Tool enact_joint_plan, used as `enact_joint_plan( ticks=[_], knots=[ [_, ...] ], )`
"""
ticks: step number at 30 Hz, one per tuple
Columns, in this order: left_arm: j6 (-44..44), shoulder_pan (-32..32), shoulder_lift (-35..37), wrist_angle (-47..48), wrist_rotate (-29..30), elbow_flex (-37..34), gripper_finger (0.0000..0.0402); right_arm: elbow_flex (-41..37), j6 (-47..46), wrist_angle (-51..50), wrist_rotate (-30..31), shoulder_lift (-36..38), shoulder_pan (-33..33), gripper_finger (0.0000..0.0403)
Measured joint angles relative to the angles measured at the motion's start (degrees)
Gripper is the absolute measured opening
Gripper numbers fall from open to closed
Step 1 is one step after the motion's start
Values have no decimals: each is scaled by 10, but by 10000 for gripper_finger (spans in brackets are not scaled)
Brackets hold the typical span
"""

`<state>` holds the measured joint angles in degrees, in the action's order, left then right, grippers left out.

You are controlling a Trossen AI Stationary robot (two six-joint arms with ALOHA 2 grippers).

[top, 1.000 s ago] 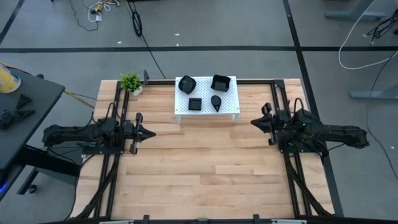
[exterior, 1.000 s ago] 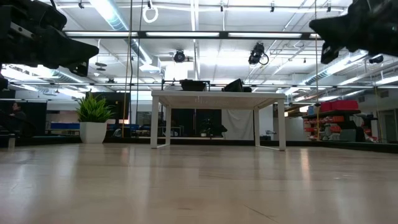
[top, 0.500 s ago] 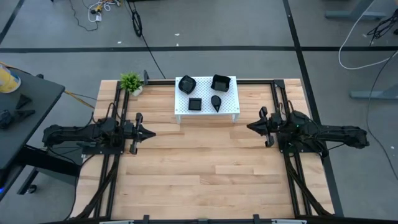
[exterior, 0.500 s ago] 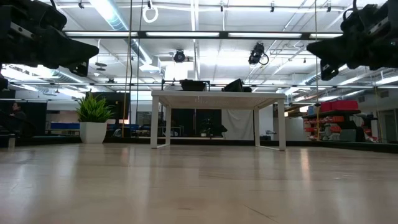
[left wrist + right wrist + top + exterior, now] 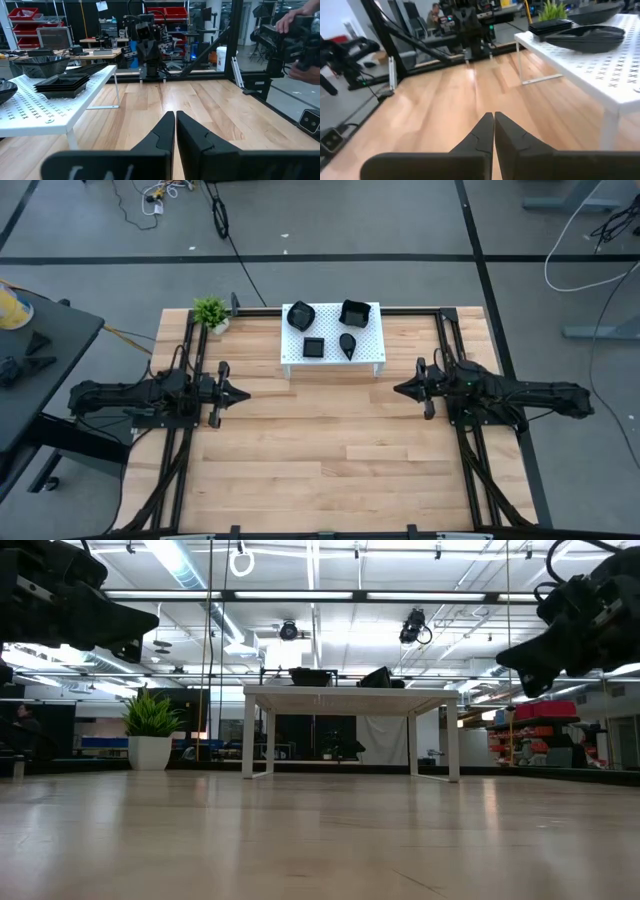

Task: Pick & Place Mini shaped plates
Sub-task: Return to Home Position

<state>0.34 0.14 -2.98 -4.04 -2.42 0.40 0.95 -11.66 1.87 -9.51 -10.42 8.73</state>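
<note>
The mini shaped plates (image 5: 314,347) all rest on top of the white perforated stand (image 5: 370,352), which stands at the far middle of the wooden surface (image 5: 330,450). At the far left corner of the surface a small green potted plant (image 5: 211,313) stands near the stand but apart from it. The left gripper (image 5: 243,392) hovers over the left side of the surface, pointing towards the middle, nearer the front edge than the stand and clear of it; its jaws are clenched on nothing, the two fingers (image 5: 160,135) pressed together in the left wrist view.

On the stand, from left to right, the far row holds a rounded wavy-edged plate (image 5: 300,315) and a square plate with raised walls (image 5: 355,312); the near row holds a small flat square plate (image 5: 314,347) and a teardrop plate (image 5: 347,344). In the left wrist view the flat square ones show as a stack (image 5: 62,82) of several, with the deeper square plate behind it.

The right gripper (image 5: 398,389) hovers over the right side of the surface, facing the left gripper across the middle and apart from the stand; its jaws are likewise clenched and empty, the fingers (image 5: 481,134) closed together in the right wrist view. In the low view the left arm (image 5: 70,605) and the right arm (image 5: 570,620) both hang above the surface, with the stand farther back between them.
</note>
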Motion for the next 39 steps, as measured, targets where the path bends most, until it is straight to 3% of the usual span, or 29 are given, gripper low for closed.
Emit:
enact_joint_plan(
  ticks=[39],
  knots=[
    [0,0,0,0,0,0,21,0,32,2,16,-19,0,20]
  ],
)
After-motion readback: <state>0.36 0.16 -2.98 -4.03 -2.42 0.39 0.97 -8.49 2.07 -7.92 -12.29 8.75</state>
